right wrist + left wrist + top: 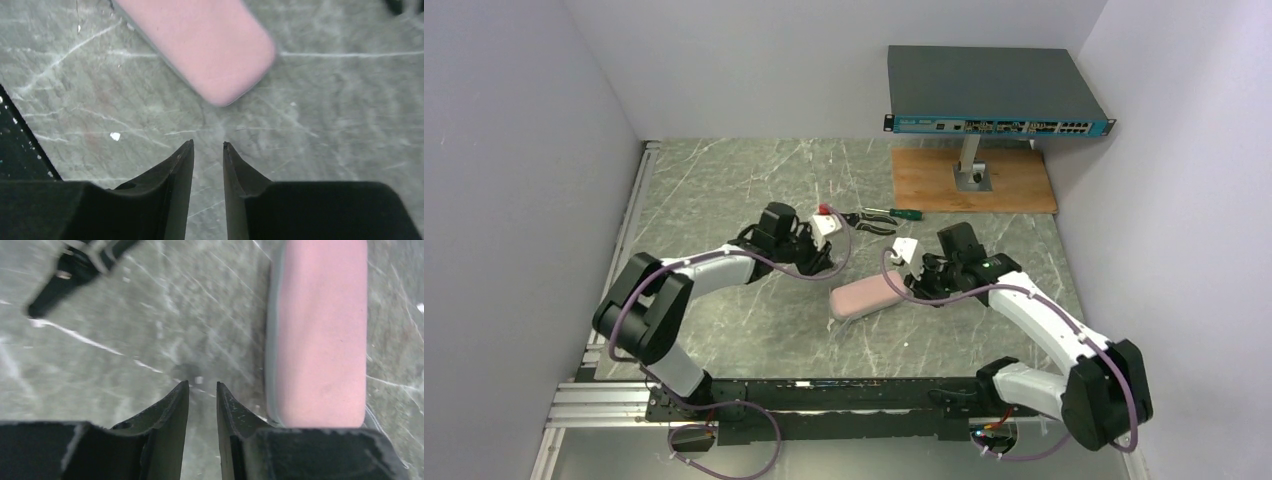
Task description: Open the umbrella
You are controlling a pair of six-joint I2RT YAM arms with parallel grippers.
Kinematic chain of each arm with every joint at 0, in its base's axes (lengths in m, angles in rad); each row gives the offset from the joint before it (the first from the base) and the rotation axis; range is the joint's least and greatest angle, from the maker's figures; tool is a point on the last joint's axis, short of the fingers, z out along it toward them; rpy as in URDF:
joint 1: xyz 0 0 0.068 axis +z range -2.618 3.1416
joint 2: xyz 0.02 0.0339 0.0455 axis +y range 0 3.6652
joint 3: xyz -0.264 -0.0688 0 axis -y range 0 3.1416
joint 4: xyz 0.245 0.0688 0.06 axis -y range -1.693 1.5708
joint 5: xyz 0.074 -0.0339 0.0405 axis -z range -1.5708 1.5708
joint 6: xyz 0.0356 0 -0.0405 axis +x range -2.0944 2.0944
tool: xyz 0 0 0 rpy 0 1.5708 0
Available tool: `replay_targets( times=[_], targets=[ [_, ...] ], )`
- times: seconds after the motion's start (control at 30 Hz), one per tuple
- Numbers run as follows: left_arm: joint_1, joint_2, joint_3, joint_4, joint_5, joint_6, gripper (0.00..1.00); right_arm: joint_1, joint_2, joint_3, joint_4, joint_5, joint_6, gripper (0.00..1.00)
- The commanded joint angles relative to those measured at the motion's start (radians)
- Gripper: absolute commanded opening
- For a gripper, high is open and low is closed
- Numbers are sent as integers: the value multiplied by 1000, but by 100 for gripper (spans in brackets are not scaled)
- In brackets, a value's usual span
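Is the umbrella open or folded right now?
Folded: the umbrella lies flat on the table as a compact pink oblong, with no canopy spread and no shaft showing.

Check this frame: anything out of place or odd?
Nothing spilled or damaged. The umbrella lies folded and slanted between the left gripper and right gripper, held by neither. Pliers lie beyond it.

Grey marble table [724, 180], pale walls [514, 150]

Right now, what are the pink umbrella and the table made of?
The umbrella looks like soft matte cloth, with a grey sewn edge. The table seems stone or a stone print: grey-green, white veins, slight sheen.
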Motion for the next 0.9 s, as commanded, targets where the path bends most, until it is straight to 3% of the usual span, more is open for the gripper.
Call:
replay_targets(
  times=[0.0,0.27,0.53,0.7,0.87],
  targets=[
    [-62,50,-2,-53,16,-1,31,29,94,-8,42,-13,44,29],
    [-72,38,-107,-20,191,-84,25,36,269,-17,222,-22,96,29],
    [-88,-43,-208,102,316,-158,32,27,334,85,306,-61,200,36],
    [-60,-175,-325,232,301,-195,51,-13,304,86,328,-111,282,57],
    [-61,-247,-340,141,207,-109,58,-35,277,99,239,-189,382,79]
  ],
)
